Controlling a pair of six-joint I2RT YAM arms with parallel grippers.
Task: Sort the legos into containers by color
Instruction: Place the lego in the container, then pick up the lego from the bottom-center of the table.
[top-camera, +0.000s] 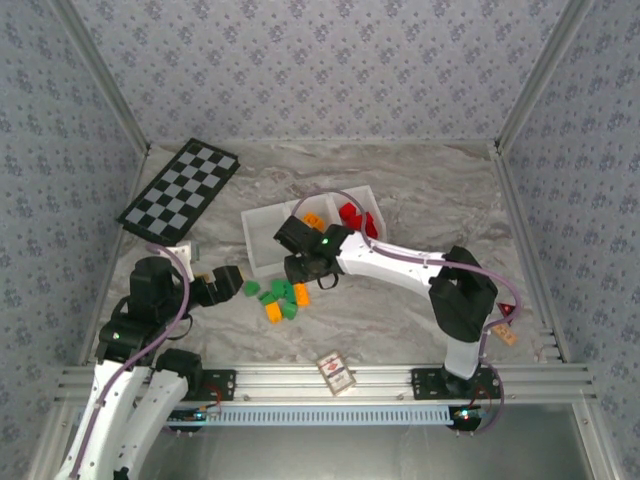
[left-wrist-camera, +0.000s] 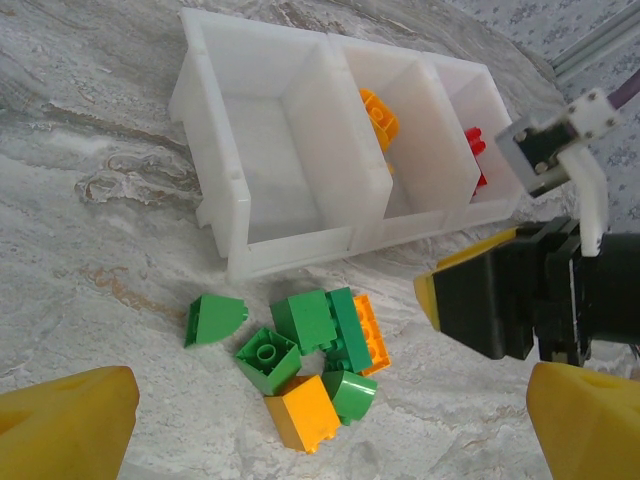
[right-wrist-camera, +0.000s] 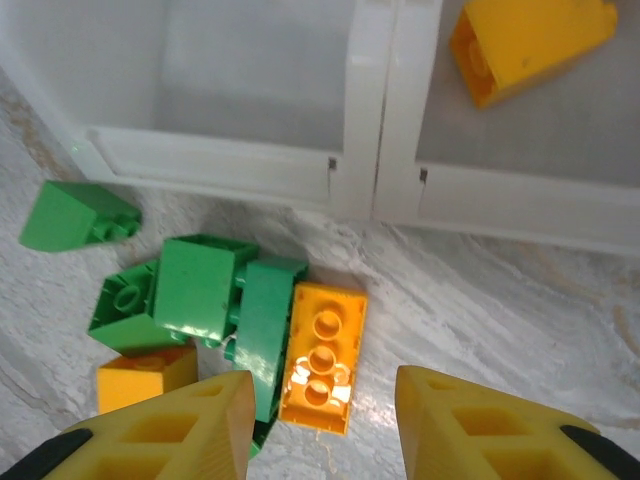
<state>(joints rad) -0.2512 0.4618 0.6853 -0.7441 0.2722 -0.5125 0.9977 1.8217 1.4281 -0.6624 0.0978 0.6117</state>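
The sort is partly done. The white tray (left-wrist-camera: 300, 240) sits mid-bench with red bricks (left-wrist-camera: 475, 150) in its right compartment, an orange one (left-wrist-camera: 378, 115) in the middle and the left compartment (left-wrist-camera: 265, 150) bare. The remaining legos (top-camera: 280, 298), about five green and two orange, huddle between the tray and the bench's near edge. The step in hand looks like an orange pick: the right tool (right-wrist-camera: 325, 400) hangs over a flat orange brick (right-wrist-camera: 320, 355) lying studs-up, its yellow fingers about half open and holding nothing. The next move calls for a straight drop and a squeeze across the brick's narrow sides, then a short carry to the middle compartment. A green brick (right-wrist-camera: 265, 320) presses against its left side, so that finger will likely have to wedge in or nudge the neighbour. The left tool (top-camera: 230, 282) waits, jaws wide and empty, on the side of the pile toward the left edge. The bricks are hard, glossy plastic, mostly blocky, with one sloped green wedge (right-wrist-camera: 70, 215) lying apart. The tray is thin-walled and smooth, and the bench (top-camera: 400, 180) has a marbled grey surface.
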